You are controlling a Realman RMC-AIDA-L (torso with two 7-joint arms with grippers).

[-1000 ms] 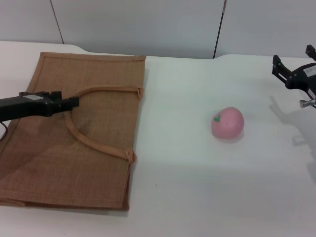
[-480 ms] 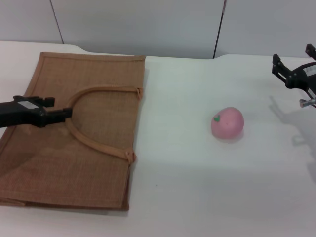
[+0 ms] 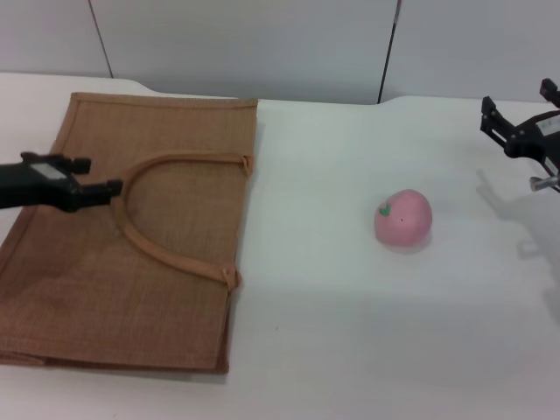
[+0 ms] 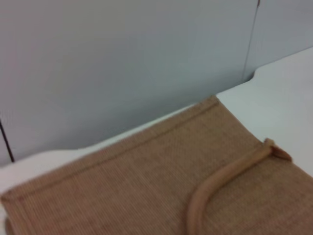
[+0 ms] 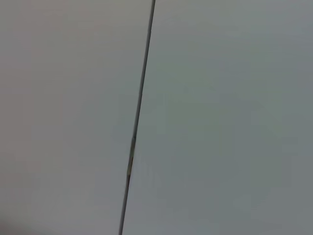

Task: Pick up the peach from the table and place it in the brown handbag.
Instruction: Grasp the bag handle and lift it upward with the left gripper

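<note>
Left gripper point(image 3: 98, 175), fingers apart over the flat bag point(image 3: 175, 289), may snag the handle point(image 3: 166, 249); right gripper point(image 3: 522, 118), fingers apart, idles beyond the peach point(image 3: 403, 218).

White table point(image 3: 332, 332), plain and flat, runs back to a grey panelled wall. Two things lie directly on it. Brown handbag point(image 3: 166, 289) lies flat on the left part, woven jute, its long side running front to back; one curved loop handle point(image 3: 149, 245) rests on its upper face, the ends near the bag's right edge. Peach point(image 3: 403, 218) sits right of centre, well apart from the bag, green mark facing left, bare tabletop all round it.
</note>
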